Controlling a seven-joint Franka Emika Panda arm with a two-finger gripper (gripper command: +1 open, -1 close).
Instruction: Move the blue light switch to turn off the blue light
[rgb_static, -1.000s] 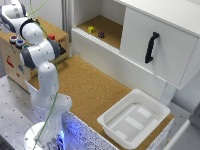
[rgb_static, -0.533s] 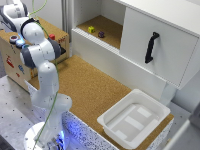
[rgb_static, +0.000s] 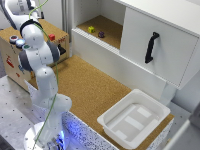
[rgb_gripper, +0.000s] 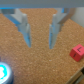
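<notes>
Arm moved up; tool (rgb_gripper: 39, 34) open over cork top (rgb_gripper: 42, 62).

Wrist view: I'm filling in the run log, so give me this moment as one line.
gripper: open, empty, above cork surface | small round blue light: at frame edge, lit | small red block: beside gripper, untouched

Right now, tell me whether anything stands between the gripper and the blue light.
Nothing visible does. In the wrist view the gripper hangs open over bare cork, and the blue light shows at the picture's edge with only cork between them. The red block sits off to the other side.
</notes>
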